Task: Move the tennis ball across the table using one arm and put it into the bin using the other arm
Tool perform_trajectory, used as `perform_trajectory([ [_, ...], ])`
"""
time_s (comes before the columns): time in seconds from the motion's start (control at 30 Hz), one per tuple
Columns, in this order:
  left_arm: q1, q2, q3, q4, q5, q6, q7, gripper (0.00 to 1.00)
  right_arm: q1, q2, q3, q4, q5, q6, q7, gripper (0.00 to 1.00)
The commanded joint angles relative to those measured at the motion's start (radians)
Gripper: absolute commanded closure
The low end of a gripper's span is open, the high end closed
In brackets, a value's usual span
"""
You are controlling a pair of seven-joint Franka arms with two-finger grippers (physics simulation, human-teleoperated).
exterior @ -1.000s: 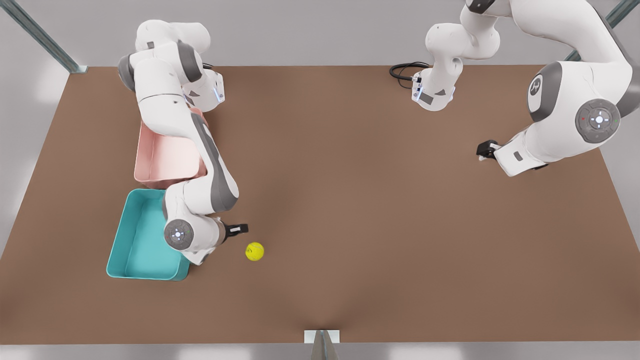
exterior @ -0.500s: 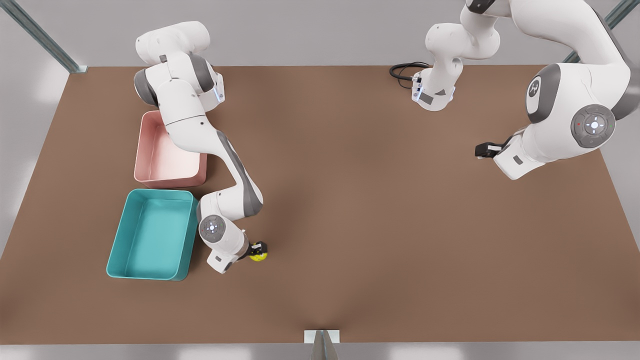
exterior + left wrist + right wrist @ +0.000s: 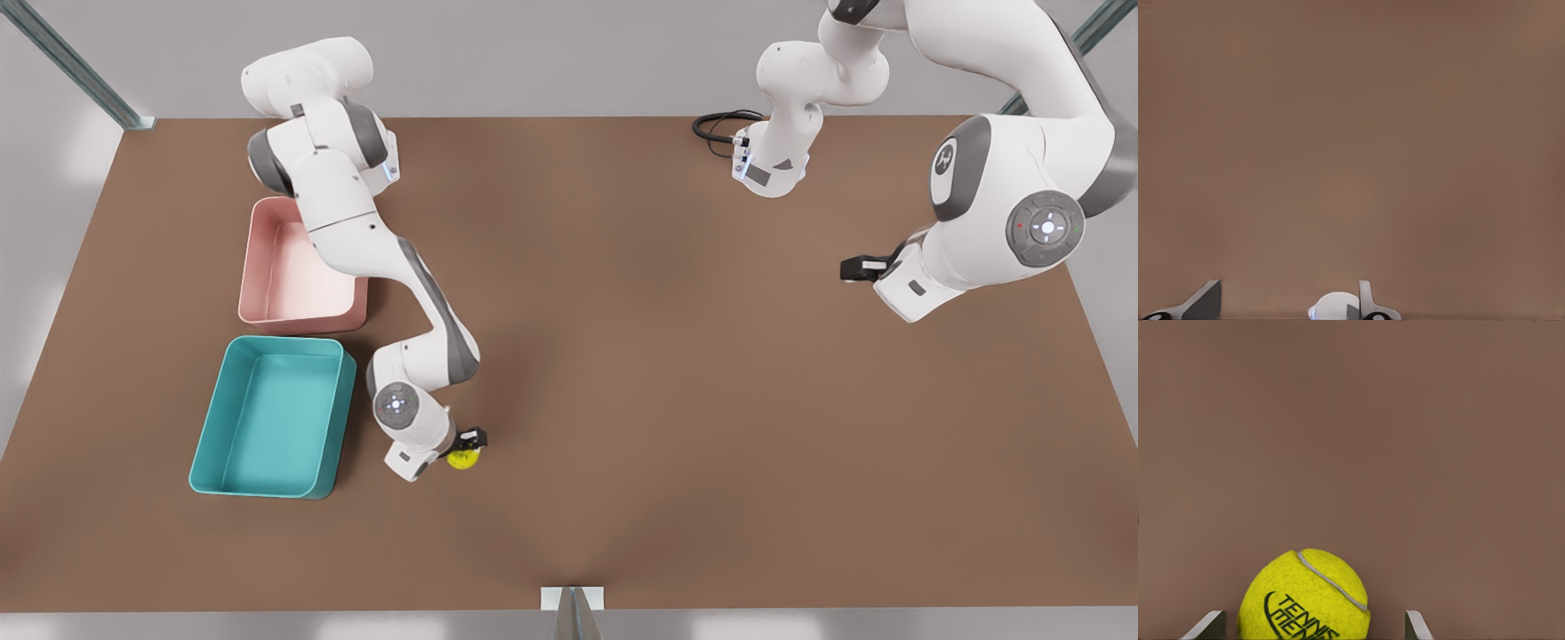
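Right claw (image 3: 468,441): set over the tennis ball (image 3: 462,459) on the bench (image 3: 676,373) beside the teal bin (image 3: 206,427), fingers spread, ball not yet gripped. Left claw (image 3: 853,268): waiting well apart, fingers parted; transfer judged done, binning left.

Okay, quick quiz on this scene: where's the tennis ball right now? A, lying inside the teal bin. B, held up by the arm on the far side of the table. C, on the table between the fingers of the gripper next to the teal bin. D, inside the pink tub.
C: the tennis ball sits on the table between the right gripper fingers, beside the bin; the left gripper waits far off.
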Motion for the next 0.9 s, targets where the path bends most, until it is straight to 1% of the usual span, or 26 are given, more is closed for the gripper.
perform_trajectory([
  [0.0,0.0,-0.002,0.0,-0.001,0.002,-0.002,-0.054,0.0,0.001,0.008,0.0,0.009,0.0,0.013,0.02,0.0],
  [0.13,0.002,0.001,0.0,0.001,0.002,0.005,-0.054,0.0,0.001,0.033,-0.001,0.031,-0.002,0.018,0.018,0.0],
  [0.23,0.002,0.001,0.0,0.001,0.002,0.007,-0.054,0.0,0.001,0.073,0.0,0.087,0.0,0.021,0.024,0.0],
  [0.33,0.002,0.003,0.0,0.001,0.003,0.007,-0.054,0.0,0.001,0.093,-0.001,0.107,-0.002,0.024,0.038,0.0],
  [0.8,0.0,0.003,0.0,0.001,0.002,0.002,-0.054,0.0,0.001,0.091,-0.001,0.069,0.003,0.027,0.034,0.0],
  [0.87,0.002,0.003,0.0,0.001,0.003,0.004,-0.054,0.0,0.001,0.091,0.0,0.072,0.0,0.027,0.024,0.22],
])
